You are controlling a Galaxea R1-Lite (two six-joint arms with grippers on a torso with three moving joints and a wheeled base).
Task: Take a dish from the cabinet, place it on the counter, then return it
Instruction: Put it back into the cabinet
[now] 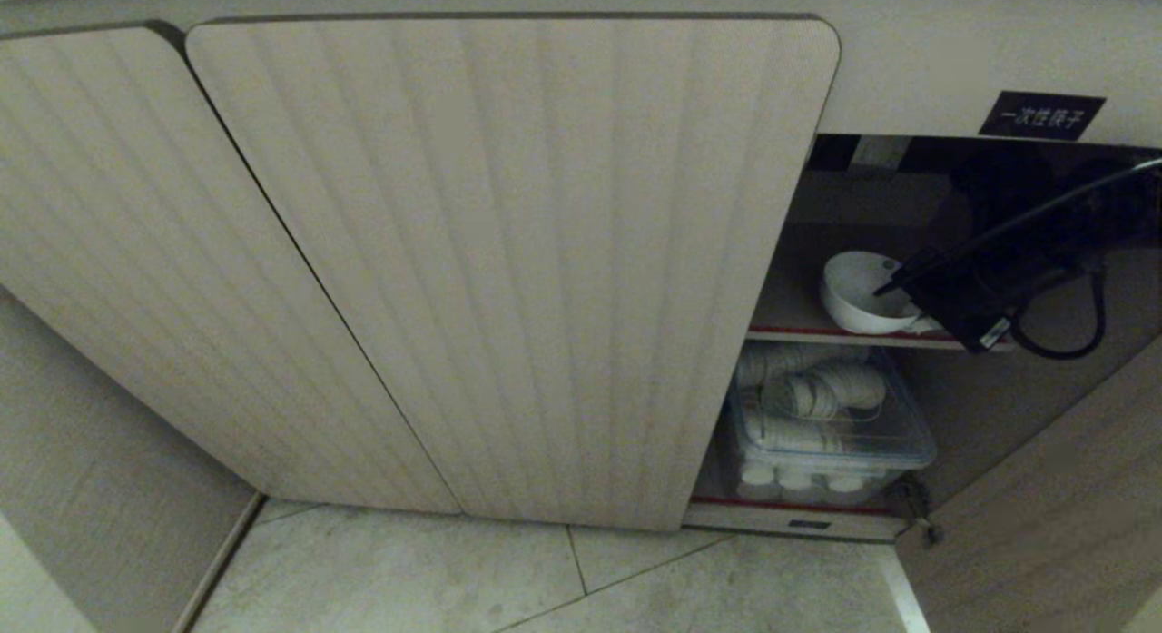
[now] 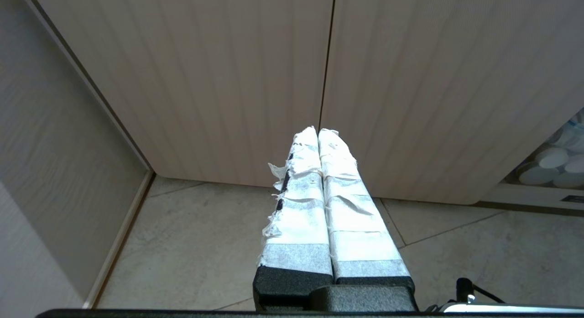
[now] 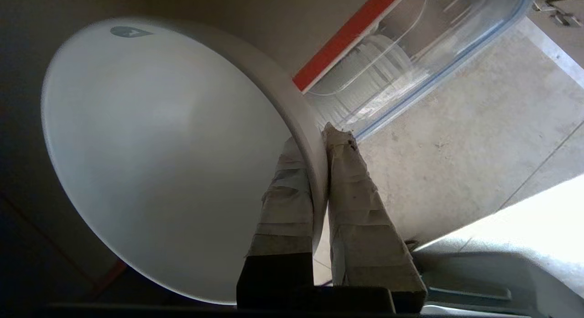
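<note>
Dish: white bowl tilted at the front edge of the upper shelf inside the open cabinet; whether it rests on the shelf or hangs just clear cannot be told.
Right gripper: clamped on the bowl's rim, one taped finger inside, one outside.
Left gripper: parked before the closed doors, fingers pressed together, empty.
Stage (judgement): bowl is either leaving or re-entering the cabinet; no surface in view.
Risk 1: the grip is a thin pinch on a smooth rim; the bowl could pivot or slip out and drop toward the lidded plastic box below or the tiled floor.
Risk 2: the bowl or the arm's cable could catch on the shelf's red edge or the door.
Writing: black label with white characters, too small to read reliably; a small grey mark on the bowl's inner wall, illegible.
</note>
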